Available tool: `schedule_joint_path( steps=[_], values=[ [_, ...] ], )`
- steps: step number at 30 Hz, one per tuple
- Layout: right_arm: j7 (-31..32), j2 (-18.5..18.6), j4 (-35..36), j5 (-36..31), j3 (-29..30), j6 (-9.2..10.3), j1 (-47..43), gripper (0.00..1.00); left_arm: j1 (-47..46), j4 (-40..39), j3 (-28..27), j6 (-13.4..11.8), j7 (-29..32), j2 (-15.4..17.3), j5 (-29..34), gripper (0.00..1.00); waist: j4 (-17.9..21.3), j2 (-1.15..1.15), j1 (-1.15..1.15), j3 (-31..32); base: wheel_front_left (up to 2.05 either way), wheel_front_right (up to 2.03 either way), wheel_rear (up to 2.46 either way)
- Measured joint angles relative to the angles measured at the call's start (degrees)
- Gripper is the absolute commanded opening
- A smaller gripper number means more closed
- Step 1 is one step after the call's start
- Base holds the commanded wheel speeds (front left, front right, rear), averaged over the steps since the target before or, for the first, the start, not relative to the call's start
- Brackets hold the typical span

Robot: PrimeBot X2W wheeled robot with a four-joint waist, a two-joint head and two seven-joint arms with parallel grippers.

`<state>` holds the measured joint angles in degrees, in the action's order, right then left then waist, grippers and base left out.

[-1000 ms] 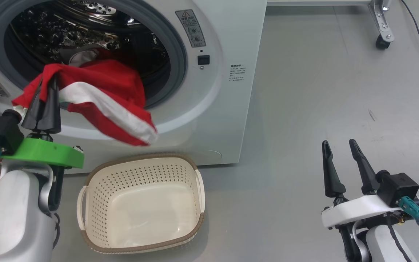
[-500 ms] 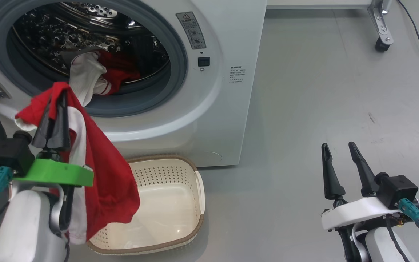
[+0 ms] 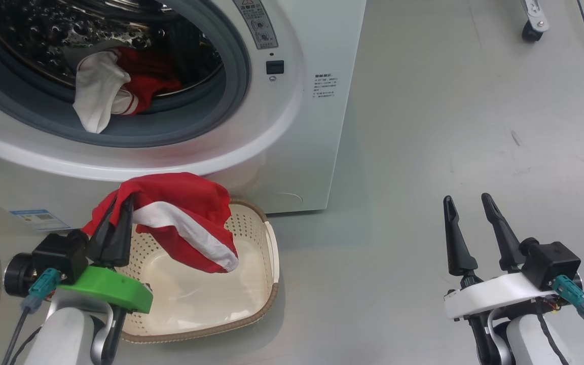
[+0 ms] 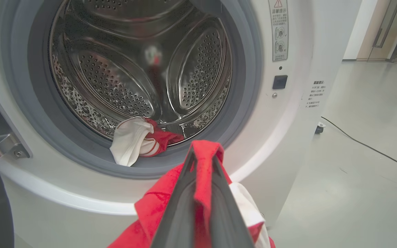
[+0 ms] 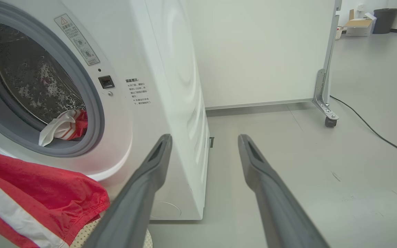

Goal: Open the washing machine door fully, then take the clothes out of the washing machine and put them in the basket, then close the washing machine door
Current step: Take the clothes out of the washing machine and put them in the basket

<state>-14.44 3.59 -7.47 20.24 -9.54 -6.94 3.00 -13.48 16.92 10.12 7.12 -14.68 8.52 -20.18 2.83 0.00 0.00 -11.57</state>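
Lower left of the head frame, your left hand (image 3: 122,205) is clamped on a red garment (image 3: 180,218) hanging over the basket (image 3: 270,253). More clothes (image 3: 102,88) lie in the washing machine (image 3: 312,152) drum, upper left. Your right hand (image 3: 466,198), lower right, has its fingers apart and empty.

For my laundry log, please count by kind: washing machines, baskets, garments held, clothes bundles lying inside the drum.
Washing machine: 1
Basket: 1
Red garment held by left gripper: 1
Clothes bundle in drum: 1
Total: 4
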Motion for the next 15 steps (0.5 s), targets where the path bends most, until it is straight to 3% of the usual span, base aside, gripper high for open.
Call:
schedule_joint_path(
  steps=[15],
  values=[
    [0.0,0.1,2.1,-0.7,-0.6,-0.01,3.0,1.00,-3.1,8.6,0.7,0.0,1.6,2.1,-0.1,0.00,3.2,0.00,0.00,-8.8,0.00,0.00,0.00]
  ],
)
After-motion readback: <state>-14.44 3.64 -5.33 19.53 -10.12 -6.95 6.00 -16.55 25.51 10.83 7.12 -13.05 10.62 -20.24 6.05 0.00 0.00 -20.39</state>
